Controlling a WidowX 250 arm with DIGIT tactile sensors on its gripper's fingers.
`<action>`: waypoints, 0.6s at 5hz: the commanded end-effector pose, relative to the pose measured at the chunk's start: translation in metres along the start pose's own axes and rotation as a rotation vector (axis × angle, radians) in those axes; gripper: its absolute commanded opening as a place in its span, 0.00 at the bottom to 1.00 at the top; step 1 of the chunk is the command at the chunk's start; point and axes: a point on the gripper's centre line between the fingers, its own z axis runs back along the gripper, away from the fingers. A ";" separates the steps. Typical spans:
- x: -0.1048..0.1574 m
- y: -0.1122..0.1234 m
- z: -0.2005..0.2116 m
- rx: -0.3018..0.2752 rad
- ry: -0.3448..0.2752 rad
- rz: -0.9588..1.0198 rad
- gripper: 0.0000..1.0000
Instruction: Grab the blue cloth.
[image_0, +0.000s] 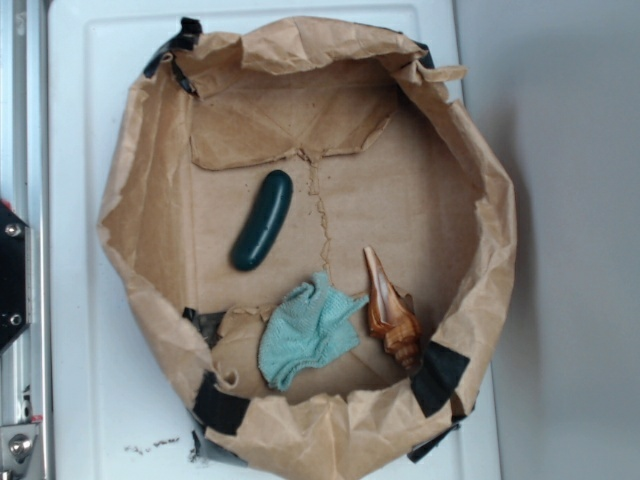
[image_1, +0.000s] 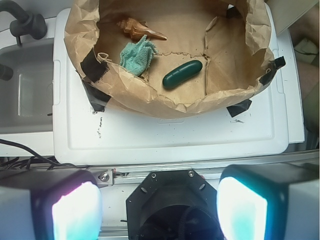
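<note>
While the exterior view shows no hand at all, it fixes the layout: the blue cloth (image_0: 308, 331) lies crumpled on the floor of a brown paper-lined basin (image_0: 140, 170) set on a white tabletop (image_0: 80, 300). A brown seashell (image_0: 388, 308) lies just beside the cloth, nearly touching one edge. A dark green cucumber toy (image_0: 262, 220) sits apart on the other side, clear of the fabric. The cloth is bunched, with its longer extent running diagonally across the basin floor. From the wrist view, the hand (image_1: 159, 207) is raised well outside the basin, with its two pads (image_1: 76, 212) standing wide apart and nothing between them. The blue cloth (image_1: 137, 55) lies ahead of the hand and to the left of its centreline, past the near paper wall (image_1: 165, 102). The seashell (image_1: 137, 30) is beyond the cloth; the cucumber toy (image_1: 182, 74) lies right of it, nearer the centreline. Reaching the cloth therefore calls for travel forward over the wall, a leftward offset, then descent.
</note>
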 end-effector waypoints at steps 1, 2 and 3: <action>0.000 0.000 0.000 0.000 0.000 0.000 1.00; 0.030 -0.019 -0.014 -0.019 -0.026 0.024 1.00; 0.074 -0.032 -0.025 -0.024 -0.022 0.119 1.00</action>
